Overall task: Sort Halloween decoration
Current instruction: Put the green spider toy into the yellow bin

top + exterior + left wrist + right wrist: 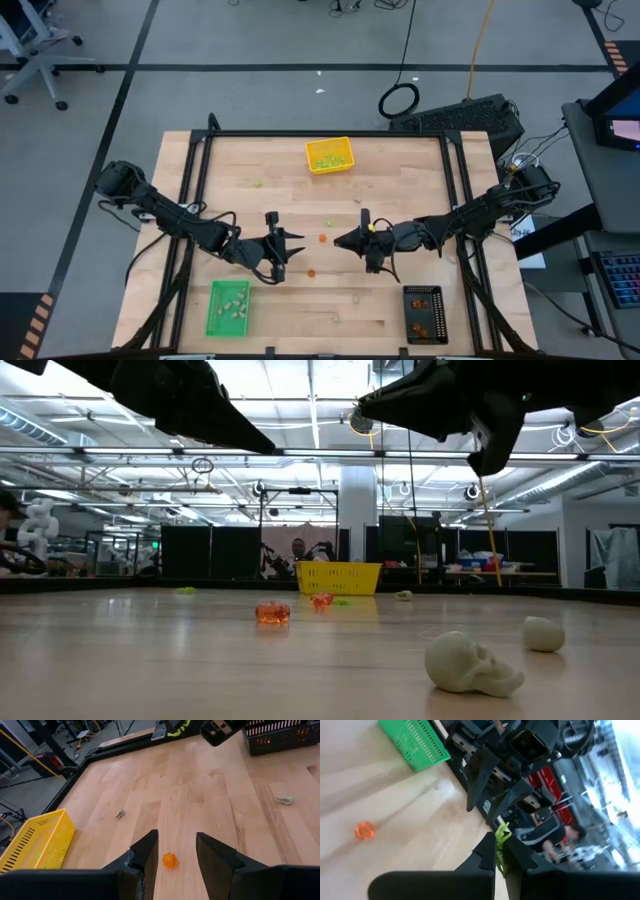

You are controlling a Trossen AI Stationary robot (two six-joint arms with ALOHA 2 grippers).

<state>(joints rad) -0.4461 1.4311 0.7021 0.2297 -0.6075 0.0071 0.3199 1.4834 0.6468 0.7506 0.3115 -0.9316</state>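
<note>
Small Halloween decoration pieces lie scattered on the wooden table (420,180): two orange ones (322,238) (311,272), light green ones (257,183) and beige skulls (470,663) (543,633). My left gripper (176,840) hovers open above the table's middle. In its wrist view an orange piece (170,860) lies on the table between its fingers, untouched. My right gripper (498,841) faces it from the right, also raised, and is shut on a light green piece (500,837). My right gripper pinches the light green piece between its two shut fingers, and a curly end (502,831) sticks out beyond them. The fingers lie about level and point toward the table's left. The piece is lifted clear of the table.
A yellow tray (329,156) with green pieces stands at the far edge. A green tray (228,307) with pale pieces is near left, and a black tray (424,313) with orange pieces is near right. A black frame (320,133) rims the table.
</note>
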